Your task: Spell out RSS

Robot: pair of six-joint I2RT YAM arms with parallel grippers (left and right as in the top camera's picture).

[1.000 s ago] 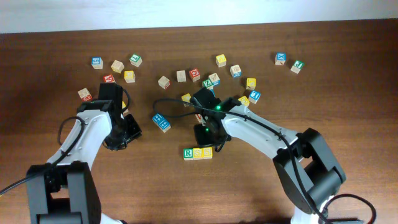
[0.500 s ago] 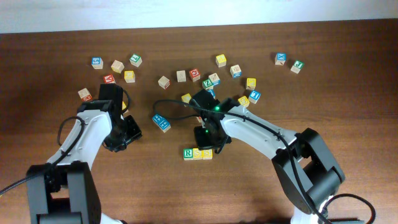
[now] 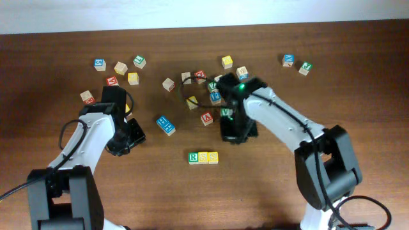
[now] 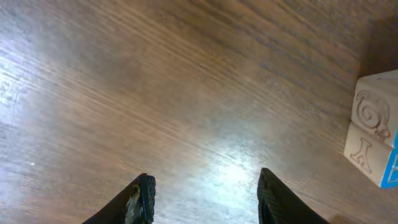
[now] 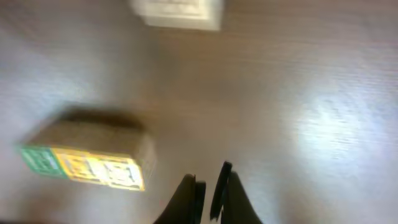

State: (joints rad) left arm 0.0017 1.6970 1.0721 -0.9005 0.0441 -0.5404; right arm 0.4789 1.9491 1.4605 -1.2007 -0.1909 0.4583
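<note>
A dark wooden worktop meets a pale strip at 12 o'clock. The RSS row lies at 8 o'clock of the right hand, whose fingers are together and empty. The left hand gapes, empty; its camera alone shows a block with a carved side.

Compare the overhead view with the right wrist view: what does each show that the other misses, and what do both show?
Only overhead: the left arm and the many scattered wooden letter blocks. Only right wrist: the black fingertips of the right tool, nearly touching. Both: the row of three wooden blocks, green R then two yellow S, blurred in the wrist view, on the brown wooden table.
</note>
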